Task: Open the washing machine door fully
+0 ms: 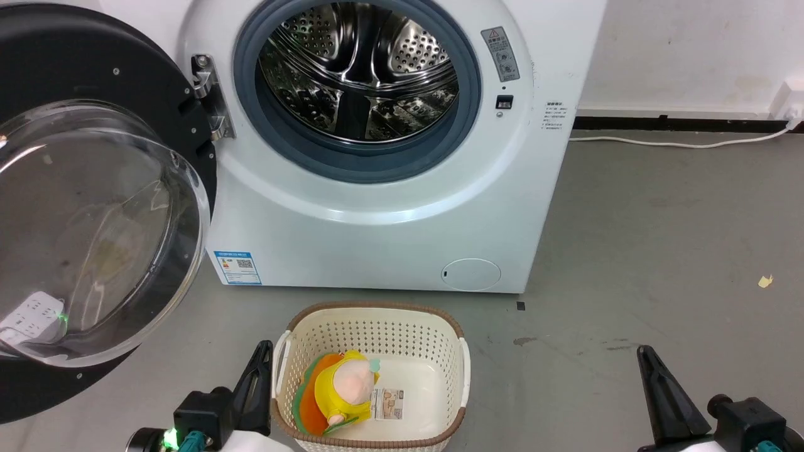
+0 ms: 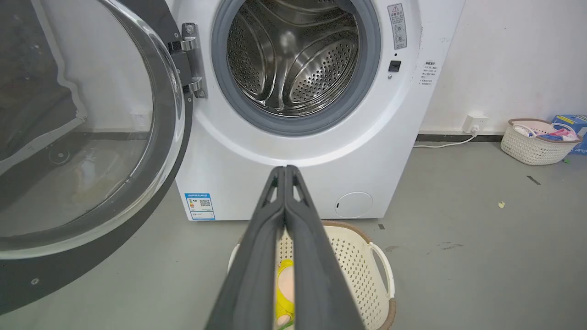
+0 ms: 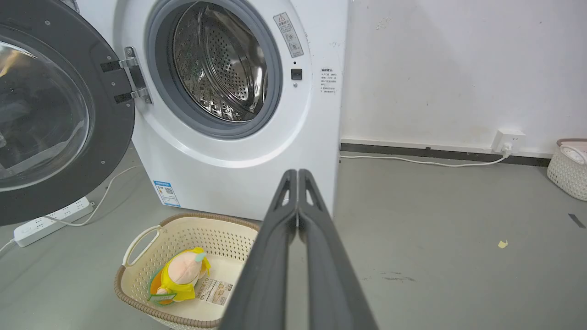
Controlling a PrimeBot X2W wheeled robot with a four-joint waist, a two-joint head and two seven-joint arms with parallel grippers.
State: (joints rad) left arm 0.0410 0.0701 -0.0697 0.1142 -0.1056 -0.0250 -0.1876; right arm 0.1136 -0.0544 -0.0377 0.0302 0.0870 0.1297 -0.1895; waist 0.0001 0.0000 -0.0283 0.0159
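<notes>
left end effector [image 2: 285, 170] is showing its fingers pressed together, gripping nothing, and is pointing at the washer [image 1: 377, 232] from just beside the basket [image 1: 377, 307]. right end effector [image 3: 297, 173] is likewise closed and empty, over bare floor [image 1: 628, 251] right of the basket. neither is touching the door [image 1: 94, 220].

door is standing swung wide on its hinge [image 1: 210, 97] at the left of the washer, glass bowl facing the robot, drum [image 1: 358, 69] opening fully exposed. judgement: the task is looking complete or nearly so; whether the hinge is sitting at its stop cannot be told.

hazards from here:
- door is hanging near the left end effector; a lift or leftward sweep of that arm is risking a strike on the glass.
- if the hinge is not holding this angle, the door may be drifting back.
- further pushing with closed fingers is risking a slip off the glossy rim, or overloading the hinge.
- power strip [image 3: 50, 222] and its cable are lying on the floor below the door; wheels moving left are risking a snag.
</notes>
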